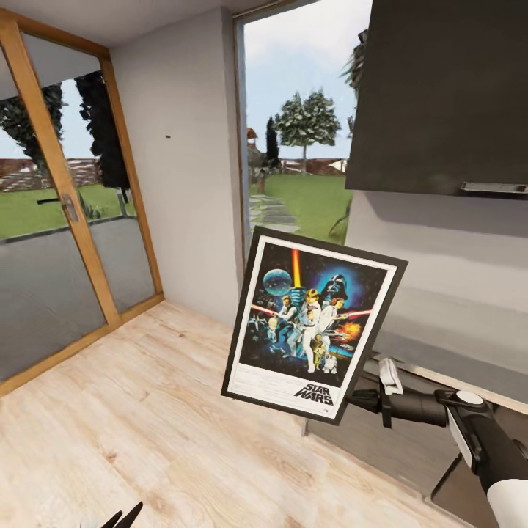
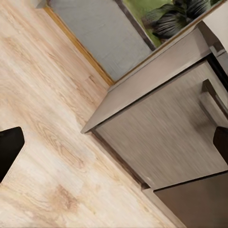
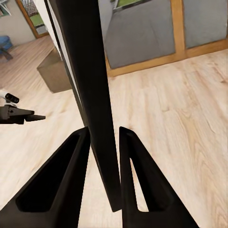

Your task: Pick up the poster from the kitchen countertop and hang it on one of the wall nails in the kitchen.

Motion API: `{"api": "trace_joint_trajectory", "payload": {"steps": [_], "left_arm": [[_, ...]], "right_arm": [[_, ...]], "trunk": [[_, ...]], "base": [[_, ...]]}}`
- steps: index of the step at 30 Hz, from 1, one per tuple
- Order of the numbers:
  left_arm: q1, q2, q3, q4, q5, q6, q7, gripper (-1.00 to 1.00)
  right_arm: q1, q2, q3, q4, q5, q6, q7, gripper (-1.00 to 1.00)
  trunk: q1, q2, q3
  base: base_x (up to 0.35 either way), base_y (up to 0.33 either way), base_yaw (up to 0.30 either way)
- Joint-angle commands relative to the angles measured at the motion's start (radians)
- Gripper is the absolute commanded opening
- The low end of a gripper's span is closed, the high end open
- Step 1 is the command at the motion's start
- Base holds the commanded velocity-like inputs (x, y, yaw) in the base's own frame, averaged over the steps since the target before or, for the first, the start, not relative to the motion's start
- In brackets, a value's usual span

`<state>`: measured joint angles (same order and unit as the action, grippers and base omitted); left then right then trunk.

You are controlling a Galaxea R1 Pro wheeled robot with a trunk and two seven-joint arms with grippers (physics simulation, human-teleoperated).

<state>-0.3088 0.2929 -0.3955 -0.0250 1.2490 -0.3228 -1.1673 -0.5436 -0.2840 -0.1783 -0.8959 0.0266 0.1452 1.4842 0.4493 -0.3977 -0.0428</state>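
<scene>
- Head view: the right arm [image 1: 484, 440] reaches in from the lower right, forearm running leftward and slightly up, with the right gripper [image 1: 364, 400] clamped on the lower right edge of the poster [image 1: 312, 323]. The poster is held in the air over the wooden floor [image 1: 132, 425], face toward the camera, tilted so its top leans right. Behind it are the grey wall [image 1: 183, 161] with a small dark nail [image 1: 168, 136], a tall window [image 1: 301, 125] and a dark upper cabinet [image 1: 440, 95]. The kitchen countertop [image 1: 469, 370] runs along the right, behind the arm. The left gripper [image 1: 121, 518] just pokes in at the bottom edge, tips pointing up; I cannot tell how wide it is
- Left wrist view: grey drawers [image 2: 161, 137] with a handle [image 2: 213, 102] above the floor [image 2: 42, 118]; dark finger parts sit at both side edges, well apart, nothing between them
- Right wrist view: both black fingers [image 3: 61, 185] pinch the poster's thin black edge [image 3: 97, 104], which rises upright between them
</scene>
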Motion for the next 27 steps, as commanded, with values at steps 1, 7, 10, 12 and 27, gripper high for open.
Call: {"api": "trace_joint_trajectory", "payload": {"steps": [1, 7, 10, 12, 27], "left_arm": [[-0.001, 0.000, -0.008, 0.000, 0.007, -0.005, -0.002, 1.00], [-0.001, 0.000, -0.009, 0.000, 0.007, -0.005, -0.002, 1.00], [-0.001, 0.000, -0.008, 0.000, 0.007, -0.005, -0.002, 1.00], [-0.001, 0.000, -0.008, 0.000, 0.007, -0.005, -0.002, 1.00], [-0.001, 0.000, -0.008, 0.001, 0.007, -0.004, -0.002, 1.00]], "right_arm": [[-0.001, 0.000, -0.002, -0.001, 0.003, 0.013, 0.007, -1.00], [-0.001, 0.000, -0.003, 0.001, 0.001, 0.013, 0.007, -1.00], [-0.001, 0.001, -0.003, 0.001, 0.001, 0.013, 0.007, -1.00], [-0.001, 0.001, -0.003, 0.001, 0.002, 0.013, 0.007, -1.00], [0.000, 0.002, -0.001, -0.002, 0.004, 0.012, 0.001, -1.00]], "trunk": [[0.001, -0.002, -0.002], [0.001, -0.002, -0.002], [0.001, -0.002, -0.002], [0.001, -0.002, -0.002], [0.001, -0.002, -0.002]], "base": [[0.000, 0.000, 0.151], [0.000, 0.000, 0.046], [0.000, 0.000, 0.007], [0.000, 0.000, 0.003], [0.030, 0.006, 0.085]]}}
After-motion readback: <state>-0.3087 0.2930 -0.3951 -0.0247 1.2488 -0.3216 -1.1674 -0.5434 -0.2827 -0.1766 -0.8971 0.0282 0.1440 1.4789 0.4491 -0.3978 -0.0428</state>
